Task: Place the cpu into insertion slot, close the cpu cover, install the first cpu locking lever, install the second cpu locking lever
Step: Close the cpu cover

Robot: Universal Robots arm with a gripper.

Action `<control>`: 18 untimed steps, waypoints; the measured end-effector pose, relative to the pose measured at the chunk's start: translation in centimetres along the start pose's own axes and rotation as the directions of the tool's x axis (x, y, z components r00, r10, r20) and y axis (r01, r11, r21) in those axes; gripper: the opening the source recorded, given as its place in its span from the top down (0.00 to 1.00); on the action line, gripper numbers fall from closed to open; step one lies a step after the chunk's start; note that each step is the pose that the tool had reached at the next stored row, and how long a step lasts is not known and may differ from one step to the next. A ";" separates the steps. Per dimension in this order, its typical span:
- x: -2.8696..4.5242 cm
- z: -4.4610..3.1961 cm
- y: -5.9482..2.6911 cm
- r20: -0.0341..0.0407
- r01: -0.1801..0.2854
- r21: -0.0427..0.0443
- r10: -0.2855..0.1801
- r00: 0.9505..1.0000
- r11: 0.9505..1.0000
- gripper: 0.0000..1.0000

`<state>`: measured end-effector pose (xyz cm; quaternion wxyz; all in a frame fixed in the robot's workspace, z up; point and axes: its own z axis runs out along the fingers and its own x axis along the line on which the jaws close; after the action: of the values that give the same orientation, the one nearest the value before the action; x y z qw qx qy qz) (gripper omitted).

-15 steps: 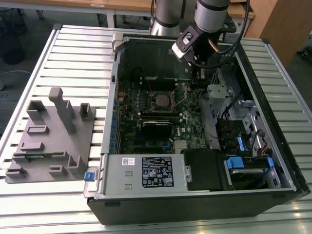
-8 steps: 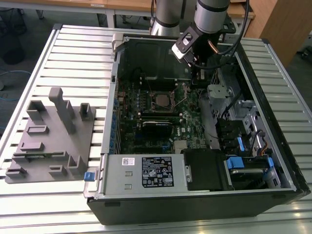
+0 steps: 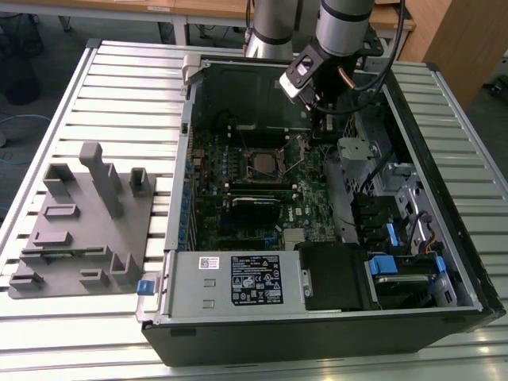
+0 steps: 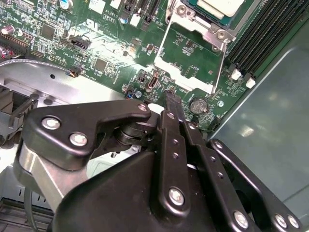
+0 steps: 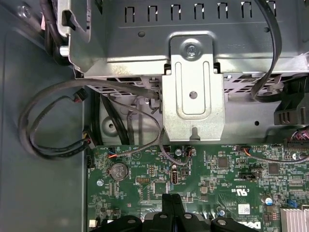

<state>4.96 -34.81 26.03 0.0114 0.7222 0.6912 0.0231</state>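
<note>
Pincer point(image 5: 172, 200) tips together, apparently empty, over motherboard point(image 5: 217, 174); metal bracket point(image 5: 193, 92) and cables point(image 5: 50, 152) just beside; cpu cover point(image 4: 184, 77) open.

I'm looking at a deep green circuit board point(image 5: 217, 186) that is showing small black chips and pale markings. The cpu point(image 3: 260, 164) is showing a dull silvery-grey top, and the gripper point(image 4: 170, 96) is reading matte black with bright silver screw heads. I'm seeing a pale grey metal bracket point(image 5: 193, 92) with dark grey cables point(image 5: 48, 121) beside it. The computer case point(image 3: 317, 345) is showing black outside, with blue tabs point(image 3: 382, 266) and a black-and-white label point(image 3: 258, 279). The table point(image 3: 119, 87) is gleaming in silver ribbed stripes under a plain grey fixture point(image 3: 87, 222).
</note>
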 end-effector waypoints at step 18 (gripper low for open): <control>0.04 0.36 -0.02 0.000 0.000 0.000 0.000 1.000 1.000 0.90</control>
<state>4.96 -34.76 25.67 0.0114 0.7222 0.6912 0.0231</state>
